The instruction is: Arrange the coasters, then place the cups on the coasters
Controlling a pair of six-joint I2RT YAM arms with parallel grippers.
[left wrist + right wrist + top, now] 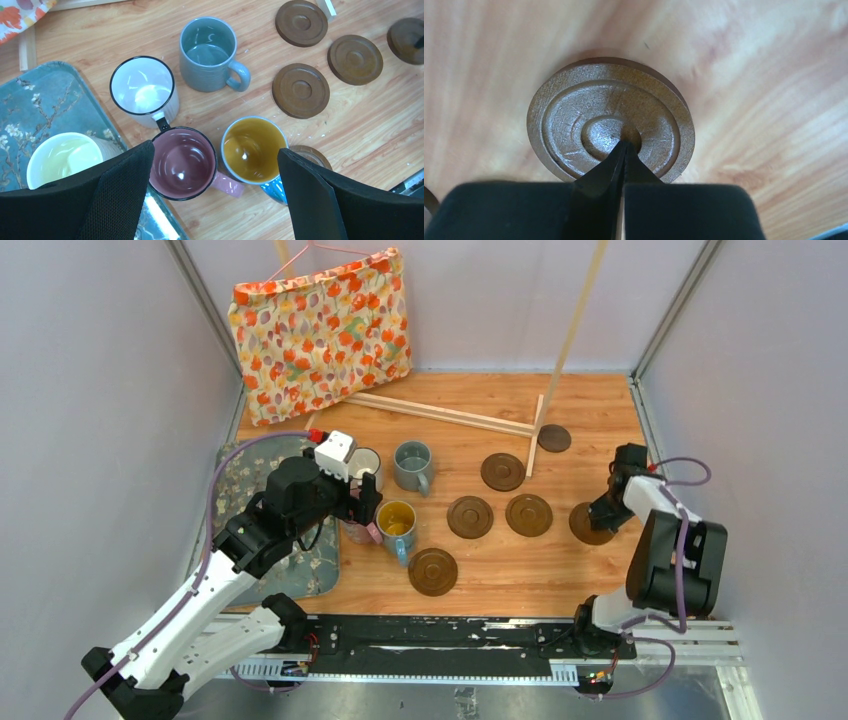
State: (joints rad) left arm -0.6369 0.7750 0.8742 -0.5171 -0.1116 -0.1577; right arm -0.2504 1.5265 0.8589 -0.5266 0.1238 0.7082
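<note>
Several brown coasters lie on the wooden table: one near the front point(433, 571), two side by side point(470, 517) point(529, 515), others behind them point(502, 471) point(554, 438). My right gripper point(605, 515) point(625, 145) is shut, its tips resting on the middle of the rightmost coaster point(609, 120). My left gripper point(365, 505) point(215, 155) hangs open above the pink cup point(182, 162) and the blue cup with yellow inside point(252, 149), holding nothing. Behind them stand the white dark-rimmed cup point(142, 90) and the grey-blue cup point(207, 52). A cream cup point(65, 157) sits on the mat.
A teal floral mat point(40, 100) lies at the left table edge. A floral fabric bag point(320, 330) leans at the back left. Thin wooden sticks point(450, 415) lie and stand across the back. Walls close in on both sides.
</note>
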